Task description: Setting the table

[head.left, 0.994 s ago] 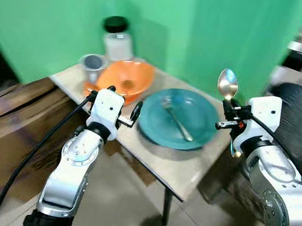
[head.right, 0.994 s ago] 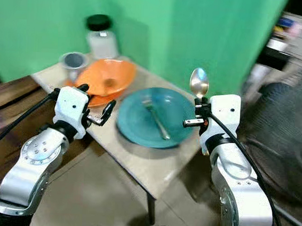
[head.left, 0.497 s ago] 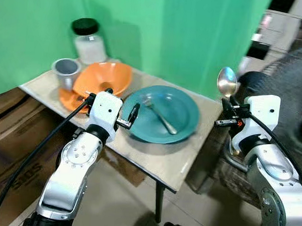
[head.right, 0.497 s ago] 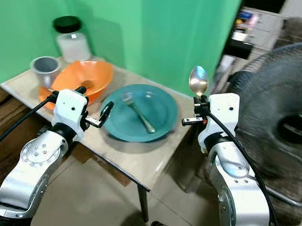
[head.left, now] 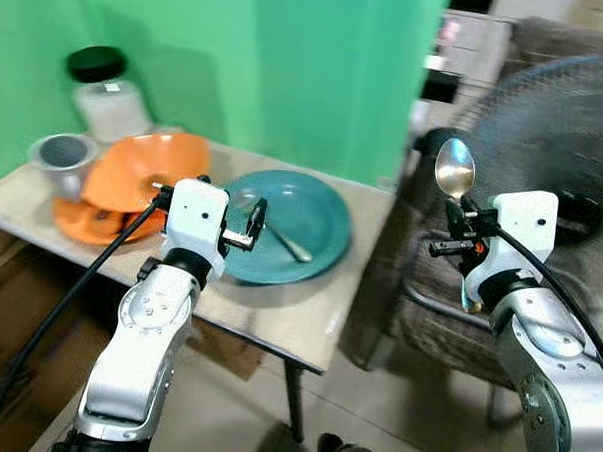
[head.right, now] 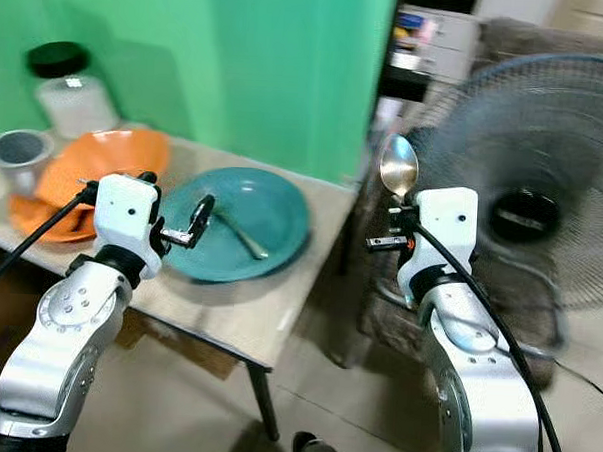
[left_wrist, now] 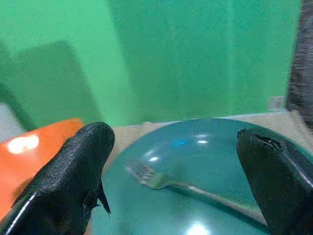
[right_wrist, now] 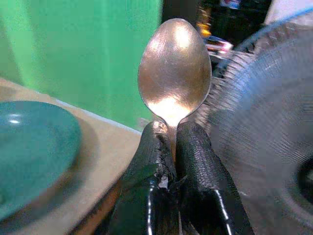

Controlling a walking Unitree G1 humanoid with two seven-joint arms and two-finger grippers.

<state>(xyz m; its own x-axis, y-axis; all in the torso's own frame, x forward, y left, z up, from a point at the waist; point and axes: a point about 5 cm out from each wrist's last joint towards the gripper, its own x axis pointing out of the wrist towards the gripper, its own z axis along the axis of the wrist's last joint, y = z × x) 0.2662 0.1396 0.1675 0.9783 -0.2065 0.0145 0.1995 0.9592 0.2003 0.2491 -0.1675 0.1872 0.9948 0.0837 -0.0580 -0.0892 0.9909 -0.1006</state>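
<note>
A metal spoon (head.left: 454,170) stands upright, bowl up, with my right gripper (head.left: 456,210) shut on its handle. It is held in the air to the right of the table, off its edge. The wrist view shows the spoon (right_wrist: 174,73) pinched between the black fingers (right_wrist: 195,147). A teal plate (head.left: 308,201) lies on the beige table (head.left: 297,321) with a fork (head.left: 286,240) in it. My left gripper (head.left: 254,222) is open, hovering over the plate's near left rim; the fork (left_wrist: 166,182) shows between its spread fingers (left_wrist: 73,161).
An orange bowl (head.left: 144,169) on an orange plate, a grey cup (head.left: 62,156) and a black-lidded jar (head.left: 105,97) stand at the table's left. A big floor fan (head.left: 556,117) stands right of the table behind my right arm. A green wall backs the table.
The camera has swung to the right: table and dishes slid left in the picture and the fan came into view. Both grippers keep their states, the spoon still held upright.
</note>
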